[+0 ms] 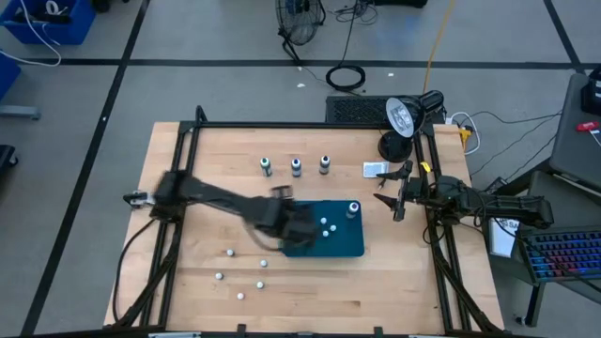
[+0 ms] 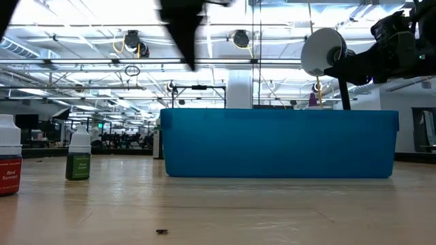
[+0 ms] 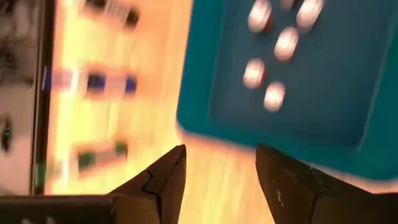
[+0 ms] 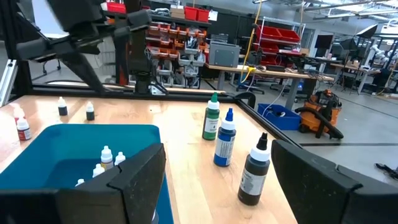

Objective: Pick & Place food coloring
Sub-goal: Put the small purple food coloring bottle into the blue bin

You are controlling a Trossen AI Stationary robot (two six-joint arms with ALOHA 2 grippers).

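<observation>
The table [image 1: 188,235] is pale honey-coloured wood with a faint plank grain, edged by a black frame [image 1: 310,125]. On it sits a deep teal-blue bin [image 1: 343,246], plain and unpatterned. Inside the bin lie small bottles [image 1: 326,226] with white caps. At the far side of the table stand 3 taller bottles: a green bottle [image 4: 211,118], a blue bottle [image 4: 225,140] and a black bottle [image 4: 254,172], each with a pale label. In the low view a little bottle [image 2: 78,162] has a white cap, dark green body and green label; another bottle [image 2: 8,158] is red below white. The left hand [image 3: 221,180] is black, the right hand [image 4: 217,186] too. The floor [image 1: 188,84] is grey with dark lines.
</observation>
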